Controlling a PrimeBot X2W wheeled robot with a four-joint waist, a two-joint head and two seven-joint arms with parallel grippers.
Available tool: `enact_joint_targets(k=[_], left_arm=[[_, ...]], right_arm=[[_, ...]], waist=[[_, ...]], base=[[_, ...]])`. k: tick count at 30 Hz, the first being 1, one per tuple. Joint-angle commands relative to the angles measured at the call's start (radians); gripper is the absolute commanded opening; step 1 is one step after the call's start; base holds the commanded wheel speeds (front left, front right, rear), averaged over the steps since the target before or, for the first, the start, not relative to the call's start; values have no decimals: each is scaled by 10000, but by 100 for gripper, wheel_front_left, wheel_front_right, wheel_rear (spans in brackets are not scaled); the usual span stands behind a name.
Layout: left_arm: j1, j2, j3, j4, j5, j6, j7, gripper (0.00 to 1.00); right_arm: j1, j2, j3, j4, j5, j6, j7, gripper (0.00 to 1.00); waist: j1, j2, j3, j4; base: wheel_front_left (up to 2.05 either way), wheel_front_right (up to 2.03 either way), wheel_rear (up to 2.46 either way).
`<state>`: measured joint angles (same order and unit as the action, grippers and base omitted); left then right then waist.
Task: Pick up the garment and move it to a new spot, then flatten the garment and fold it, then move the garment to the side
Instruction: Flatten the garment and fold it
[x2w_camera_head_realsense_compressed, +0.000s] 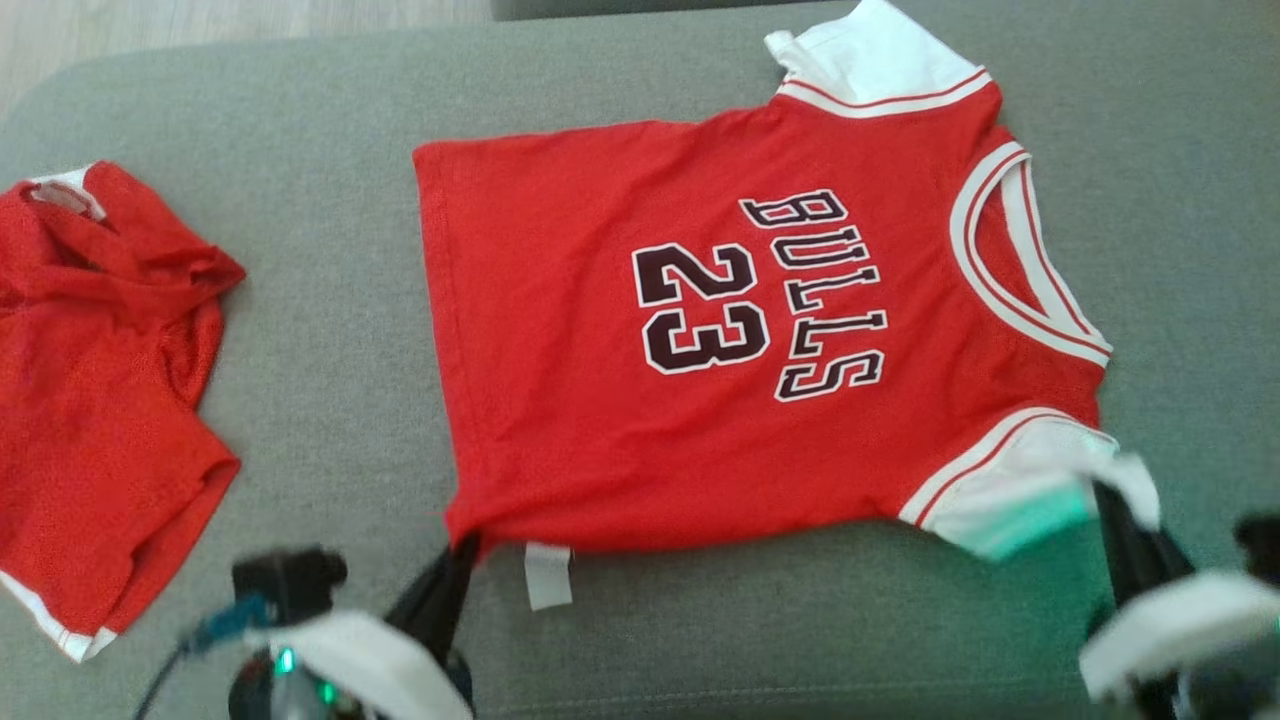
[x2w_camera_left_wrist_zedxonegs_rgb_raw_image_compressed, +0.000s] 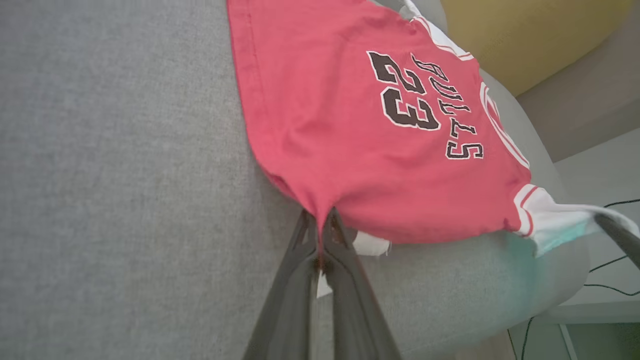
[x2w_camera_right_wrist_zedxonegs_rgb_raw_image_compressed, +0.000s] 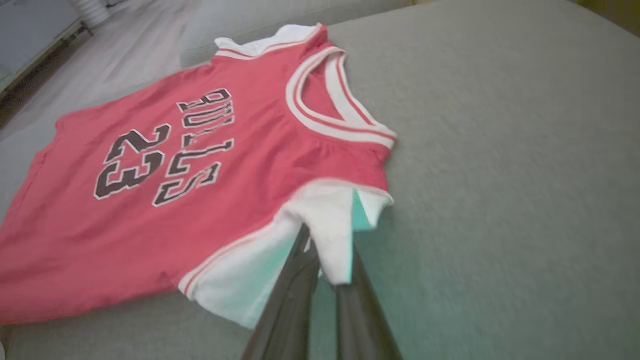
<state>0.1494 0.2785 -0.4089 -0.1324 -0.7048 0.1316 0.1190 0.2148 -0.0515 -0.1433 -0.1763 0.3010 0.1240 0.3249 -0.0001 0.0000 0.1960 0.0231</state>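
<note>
1. Jersey (x2w_camera_head_realsense_compressed: 560, 400), red mesh with white sleeves, lies flat on the middle of the grey fabric cushion (x2w_camera_head_realsense_compressed: 330, 300).
2. Near the cushion's front edge, the left gripper (x2w_camera_head_realsense_compressed: 466, 547) clamps the jersey's hem corner.
3. There too, the right gripper (x2w_camera_head_realsense_compressed: 1108, 497) pinches a white sleeve.

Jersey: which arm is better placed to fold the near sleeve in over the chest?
Right, likely. The right gripper is shut on the white sleeve of the jersey; the left gripper pinches the hem corner, at the other end.
</note>
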Motion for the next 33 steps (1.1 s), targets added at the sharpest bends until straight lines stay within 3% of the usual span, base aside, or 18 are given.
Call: enact_joint_targets(k=[1, 12, 19, 20, 21, 22, 23, 24, 29, 33], left_arm=[[-828, 161, 368, -245, 64, -34, 125, 0], [-3873, 151, 479, 736, -442, -80, 2021, 0], [-5281, 186, 350, 1920, -486, -106, 2862, 0], [-5370, 132, 326, 2072, -500, -93, 2897, 4], [-5435, 109, 301, 2188, -474, -83, 2896, 26], [-5455, 93, 286, 2272, -438, -66, 2853, 66], [-5455, 93, 286, 2272, -438, -66, 2853, 66], [-5419, 76, 287, 2338, -417, -38, 2791, 100], [-4695, 327, 222, 2161, -205, 49, 2489, 100], [-3917, 482, 379, 1399, -197, 202, 2103, 100]], right_arm=[[-811, -430, 290, -255, -118, 67, 91, 0], [-4583, -2093, 1186, 1350, -225, 67, 1495, 0], [-5982, -2490, 1917, 2741, -261, 67, 1952, 0], [-6118, -2530, 2060, 2856, -300, 67, 1866, 44], [-6240, -2546, 2154, 2964, -338, 67, 1719, 100], [-6353, -2504, 2129, 3066, -387, 67, 1516, 100], [-6353, -2504, 2129, 3066, -387, 67, 1516, 100], [-6427, -2461, 2103, 3159, -456, 67, 1325, 100], [-6147, -2653, 2138, 2937, -689, 67, 830, 100], [-5239, -2998, 2081, 2234, -798, 67, 1124, 100]], waist=[[1, 0, 94, 29], [1, 0, 1093, 290], [1, 0, 1453, 392], [1, 0, 1459, 377], [1, 0, 1450, 350], [1, 0, 1420, 315], [1, 0, 1420, 315], [1, 0, 1357, 283], [1, 0, 1054, 114], [1, 0, 1011, 45]], base=[[0, 0, 0], [0, 0, 0], [0, 0, 0], [0, 0, 0], [0, 0, 0], [0, 0, 0], [0, 0, 0], [0, 0, 0], [0, 0, 0], [0, 0, 0]])
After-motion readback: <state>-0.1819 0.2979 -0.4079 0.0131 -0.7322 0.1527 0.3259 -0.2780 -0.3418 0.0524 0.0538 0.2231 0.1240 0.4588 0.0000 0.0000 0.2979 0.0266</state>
